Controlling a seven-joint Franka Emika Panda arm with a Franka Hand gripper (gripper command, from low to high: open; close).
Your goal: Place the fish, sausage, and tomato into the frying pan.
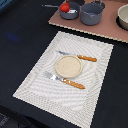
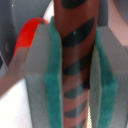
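Sausage (image 2: 75, 65): pinched between the gripper (image 2: 75, 75) pads — crosswise.
Tomato (image 1: 65, 7): in the pan (image 1: 69, 13), far side.
Plate (image 1: 68, 66): on the placemat (image 1: 35, 82).

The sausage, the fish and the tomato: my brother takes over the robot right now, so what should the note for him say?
Gripper: shut on the sausage, which is held between the green pads.
Tomato: in the frying pan on the board at the back.
Fish: a pale bit shows in the pan beside the tomato; too small to say it is the fish.
Done: tomato is in the pan.
Left: lower the sausage into the pan, let go, then check for the fish.
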